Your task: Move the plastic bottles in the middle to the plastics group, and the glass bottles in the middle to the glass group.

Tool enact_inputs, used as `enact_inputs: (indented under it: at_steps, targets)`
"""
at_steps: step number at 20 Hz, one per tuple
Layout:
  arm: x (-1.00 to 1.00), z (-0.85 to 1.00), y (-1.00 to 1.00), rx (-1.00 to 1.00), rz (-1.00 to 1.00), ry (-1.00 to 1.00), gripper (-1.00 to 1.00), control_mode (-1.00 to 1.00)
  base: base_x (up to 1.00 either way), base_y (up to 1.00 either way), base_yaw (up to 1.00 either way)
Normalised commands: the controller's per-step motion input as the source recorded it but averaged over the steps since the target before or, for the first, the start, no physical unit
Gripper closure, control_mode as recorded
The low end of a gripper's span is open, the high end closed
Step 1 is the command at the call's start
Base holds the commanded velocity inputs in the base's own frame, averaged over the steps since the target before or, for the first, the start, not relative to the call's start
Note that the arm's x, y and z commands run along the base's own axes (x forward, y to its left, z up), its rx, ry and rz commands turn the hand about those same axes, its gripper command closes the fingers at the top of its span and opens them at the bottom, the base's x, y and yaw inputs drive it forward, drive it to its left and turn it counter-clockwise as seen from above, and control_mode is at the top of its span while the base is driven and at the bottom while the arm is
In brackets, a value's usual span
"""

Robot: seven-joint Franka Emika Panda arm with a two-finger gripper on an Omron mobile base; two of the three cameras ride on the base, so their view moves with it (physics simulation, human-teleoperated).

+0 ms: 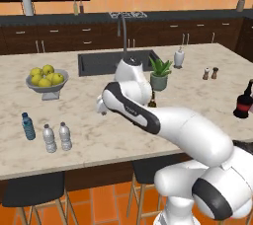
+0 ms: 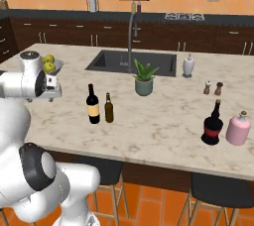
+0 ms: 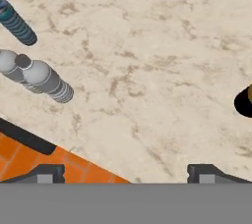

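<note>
My fingers [image 3: 126,171] spread wide, empty, over bare marble tabletop [image 3: 147,61]. Plastics group [image 1: 48,134] stands near the front edge: blue bottle, two clear ones. Wine bottle [image 2: 93,104] and slim brown bottle [image 2: 108,108] side by side mid-tabletop. Red-banded bottle [image 2: 213,124] well apart, beside a pink jug [image 2: 238,128].

Three small water bottles [image 1: 48,134] stand grouped near the island counter's [image 1: 99,135] front edge, far left (two side by side, a third [image 1: 28,126] just left of them). Behind them sits the fruit bowl [image 1: 47,82]. Mid-counter, the wine bottle [image 2: 93,104] stands just left of the slim bottle [image 2: 108,108], apart. Behind those is the potted plant [image 2: 144,79], the sink [image 2: 131,62] behind that. Far right, the round-bodied bottle [image 2: 213,124] stands beside a jug [image 2: 238,128], with two shakers [image 2: 213,88] behind.
</note>
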Motion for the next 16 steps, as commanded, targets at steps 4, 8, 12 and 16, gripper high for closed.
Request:
enact_inputs:
  at_steps: [4,8,12,16]
  targets:
    - [0.08,0.01,-1.0,0.0,-0.2,0.0,-1.0,-1.0,0.0,0.0,0.0]
    - [0.28,0.1,-1.0,-0.01,-0.17,0.03,-1.0,-1.0,0.0,0.0,0.0]
    - [0.38,0.07,-0.92,-0.16,-0.15,0.1,-1.0,-1.0,0.0,0.0,0.0]
    - [0.66,0.02,-0.25,-0.14,-0.13,0.12,-1.0,-1.0,0.0,0.0,0.0]
